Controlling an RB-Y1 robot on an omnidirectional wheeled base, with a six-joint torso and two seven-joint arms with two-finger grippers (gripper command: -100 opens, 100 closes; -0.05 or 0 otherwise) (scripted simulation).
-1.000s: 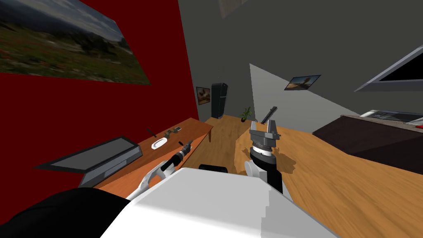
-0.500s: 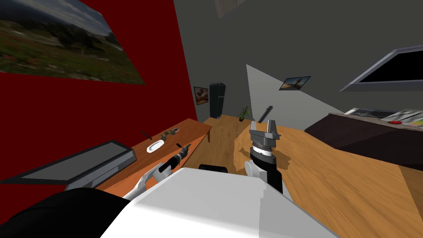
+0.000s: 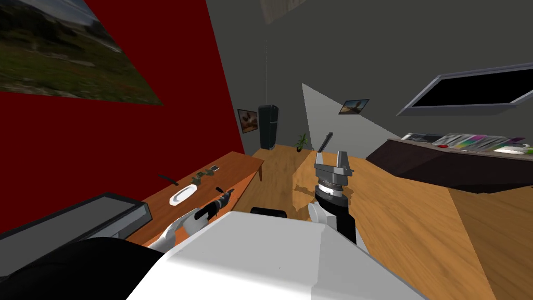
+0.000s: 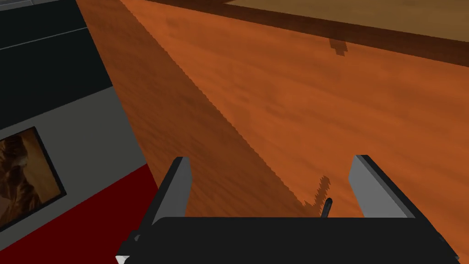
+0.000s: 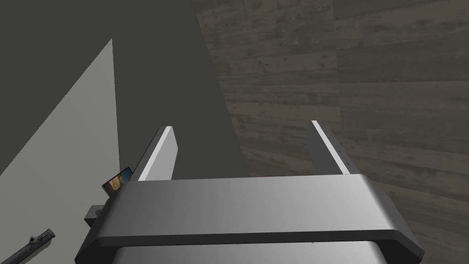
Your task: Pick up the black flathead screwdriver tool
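The left gripper (image 3: 228, 192) reaches out low over a long orange-brown wooden surface (image 3: 237, 165) that runs along a dark red wall (image 3: 172, 104). Its jaws are released, standing wide apart with nothing between their inner faces but a short dark tip over bare wood.

The slim black flathead screwdriver (image 4: 326, 208) shows in the left wrist view as a short dark tip rising just above the gripper's dark body. It lies inside the gap between the jaws, close beside one of them, and throws a jagged shadow on the wood next to it. In the head view the screwdriver (image 3: 218, 188) appears as a small black stick right at the jaws, on their red-wall side. Whether a jaw touches it cannot be told.

Beyond the jaws toward the red wall lies a white oval plate (image 3: 183, 195), and past it, well apart from the jaws, a second thin black stick (image 3: 167, 179). Further along the surface ahead of the jaws sit a few small dark objects (image 3: 200, 176). Behind the jaws, toward the arm's elbow, a flat grey box with a dark top (image 3: 83, 219) rests on the same surface.

The right gripper (image 3: 330, 156) is raised in front of the chest over the light wooden floor (image 3: 406, 224), pointing upward. Its jaws are released and hold nothing.
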